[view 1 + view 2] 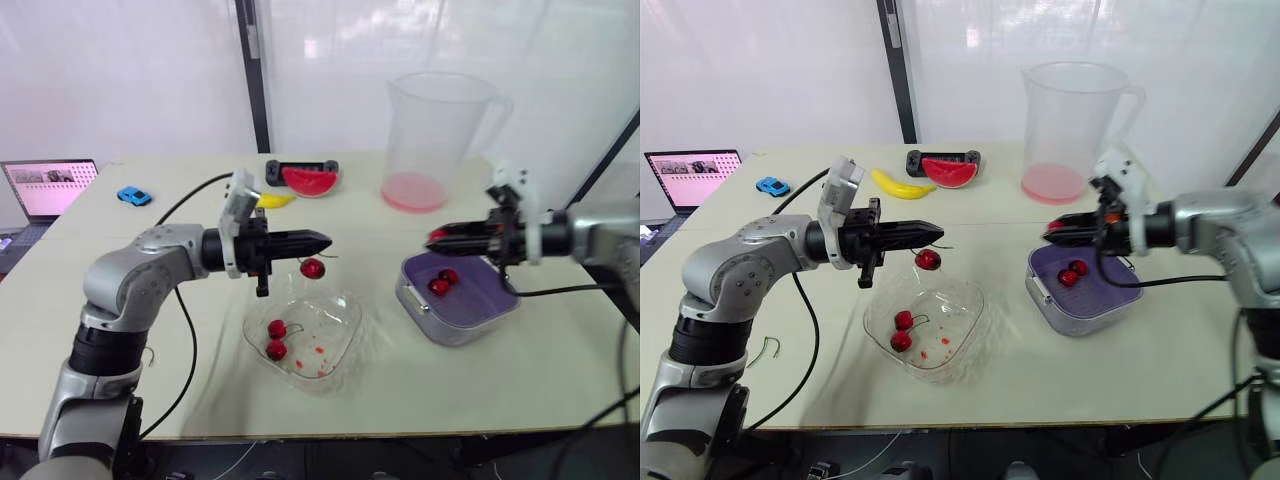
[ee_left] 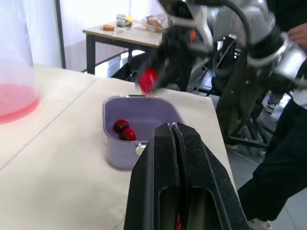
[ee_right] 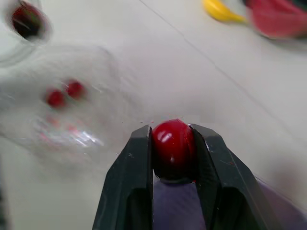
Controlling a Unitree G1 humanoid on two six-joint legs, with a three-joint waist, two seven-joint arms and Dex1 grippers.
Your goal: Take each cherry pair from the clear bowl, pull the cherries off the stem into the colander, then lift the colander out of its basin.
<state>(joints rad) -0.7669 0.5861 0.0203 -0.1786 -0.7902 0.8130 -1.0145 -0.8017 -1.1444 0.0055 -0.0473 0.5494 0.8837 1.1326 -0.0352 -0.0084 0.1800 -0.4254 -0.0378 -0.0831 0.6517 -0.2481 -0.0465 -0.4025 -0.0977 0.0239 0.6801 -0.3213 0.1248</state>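
The clear bowl (image 1: 345, 318) sits by the desk's (image 1: 560, 375) front edge, a glossy red pair (image 1: 277, 340) inside. The purple colander (image 1: 475, 298), toward the right edge, holds two cherries (image 1: 443, 282). Above it my right hand (image 1: 436, 236) pinches a shiny cherry (image 3: 172, 148). My left hand (image 1: 325, 241) clamps a stem (image 1: 325, 257), one cherry (image 1: 313, 268) dangling.

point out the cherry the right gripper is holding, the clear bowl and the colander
cherry (image 3: 173, 148): right wrist view, middle of its glossy front
clear bowl (image 1: 340, 345): left eye view, bare side wall on the robot's right
colander (image 1: 475, 285): left eye view, bare purple floor
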